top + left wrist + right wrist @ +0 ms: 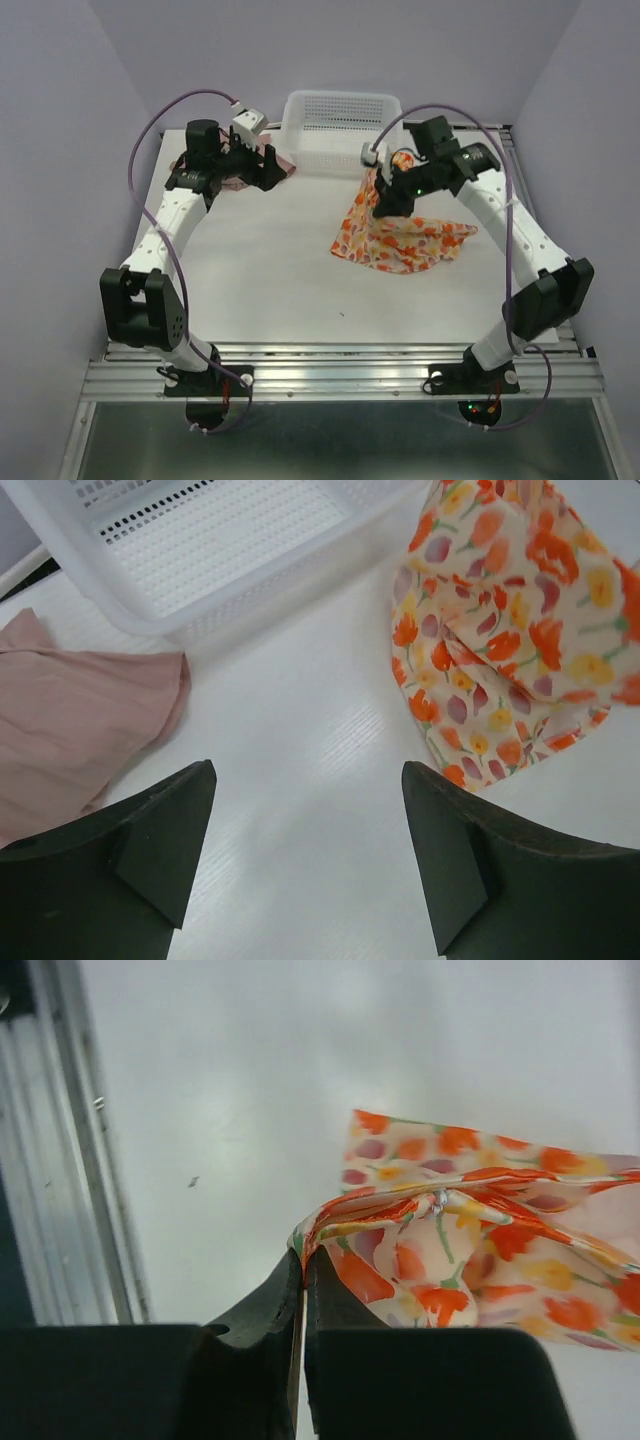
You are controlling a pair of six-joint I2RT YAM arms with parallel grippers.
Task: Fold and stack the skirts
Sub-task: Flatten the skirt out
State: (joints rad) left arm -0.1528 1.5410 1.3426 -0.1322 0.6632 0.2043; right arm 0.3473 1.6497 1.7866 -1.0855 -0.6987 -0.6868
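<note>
Pinching a thin edge of the printed skirt (450, 1210), the right tool (303, 1260) holds it in front of the basket (300, 140); so slim a bite could slip. The left tool (308, 780) gapes empty near the pink skirt (70, 730), left of the basket.

Cream floral skirt (400, 235) bunched, one edge raised, right of centre, pink skirt (70, 720) flat, far left

White plastic mesh basket (330, 157) upright at far edge of white counter (270, 280); ribbed aluminium rail (340, 372) along near edge
</note>
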